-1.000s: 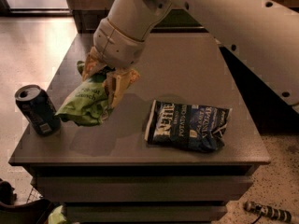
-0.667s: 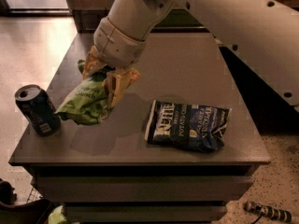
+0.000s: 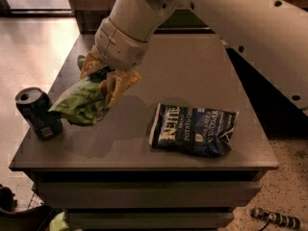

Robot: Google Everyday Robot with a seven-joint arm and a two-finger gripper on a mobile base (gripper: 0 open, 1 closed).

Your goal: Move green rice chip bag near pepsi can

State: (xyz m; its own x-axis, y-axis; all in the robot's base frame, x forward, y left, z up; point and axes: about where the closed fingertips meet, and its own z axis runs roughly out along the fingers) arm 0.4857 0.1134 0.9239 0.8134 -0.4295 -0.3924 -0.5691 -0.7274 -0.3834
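Observation:
The green rice chip bag [image 3: 79, 102] hangs tilted in my gripper [image 3: 107, 81], just above the grey table [image 3: 192, 71] on its left side. The gripper's tan fingers [image 3: 118, 84] are opening around the bag's upper end. The bag's lower end reaches almost to the pepsi can [image 3: 37, 113], a dark blue can with a silver top standing upright near the table's left front corner. I cannot tell whether bag and can touch. My white arm comes down from the upper right.
A dark blue Kettle potato chip bag [image 3: 195, 129] lies flat at the table's front right. The table's front edge [image 3: 144, 166] is close below the can and both bags. A tiled floor lies to the left.

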